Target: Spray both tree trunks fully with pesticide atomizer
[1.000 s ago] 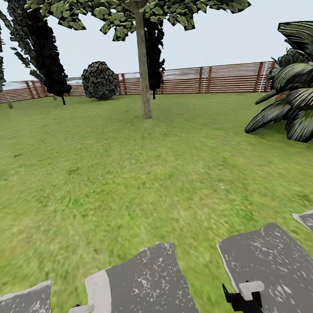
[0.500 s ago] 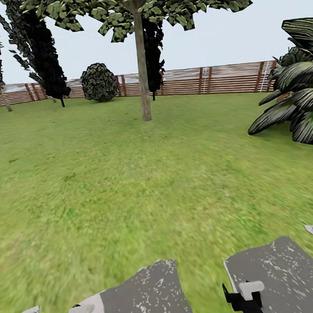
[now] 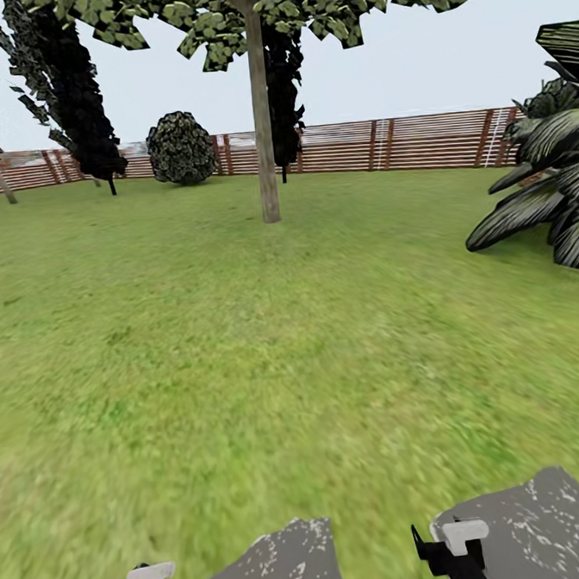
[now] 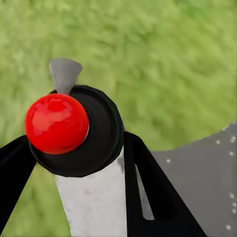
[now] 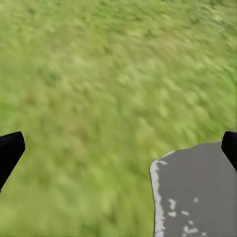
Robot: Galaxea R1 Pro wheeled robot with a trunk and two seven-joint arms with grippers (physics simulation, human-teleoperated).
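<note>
Ahead across the lawn [image 3: 241, 345], one tree trunk [image 3: 263, 127] fronts the slat fence [image 3: 417, 142].

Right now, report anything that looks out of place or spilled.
Nothing stands out. The left end effector holds the spray bottle upright, the tree trunk ahead looks bare, and the grass shows no spill.
</note>
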